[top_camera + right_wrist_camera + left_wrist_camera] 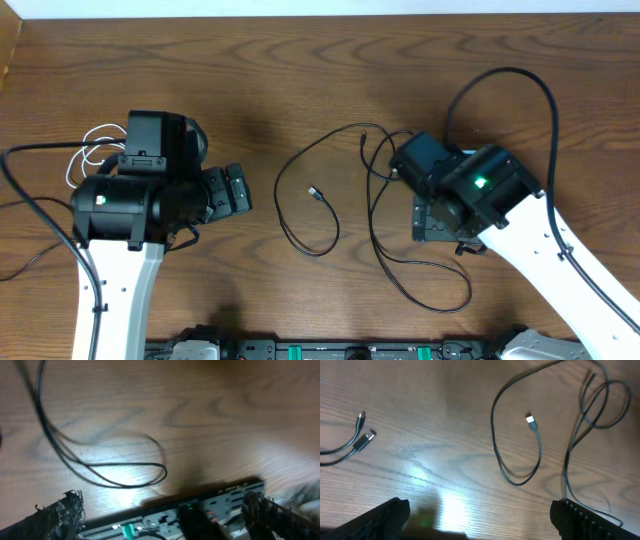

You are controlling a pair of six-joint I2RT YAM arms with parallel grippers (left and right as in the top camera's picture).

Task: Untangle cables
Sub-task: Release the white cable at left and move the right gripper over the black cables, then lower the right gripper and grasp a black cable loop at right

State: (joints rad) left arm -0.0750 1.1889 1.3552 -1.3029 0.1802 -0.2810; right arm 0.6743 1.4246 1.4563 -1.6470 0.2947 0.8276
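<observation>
A thin white cable lies in loops at the far left, partly under my left arm. One thin black cable curves across the table's middle, its plug lying inside the curve. The same black cable runs on down beside my right arm and turns back in a loop. These two parts of the cable lie apart except near their top ends. My left gripper is open and empty, left of the middle cable. My right gripper is open and empty, over the right part of that cable.
Two small plug ends of thin cables lie at the left of the left wrist view. Thick black cords run from both arms. A black mounting rail runs along the table's front edge.
</observation>
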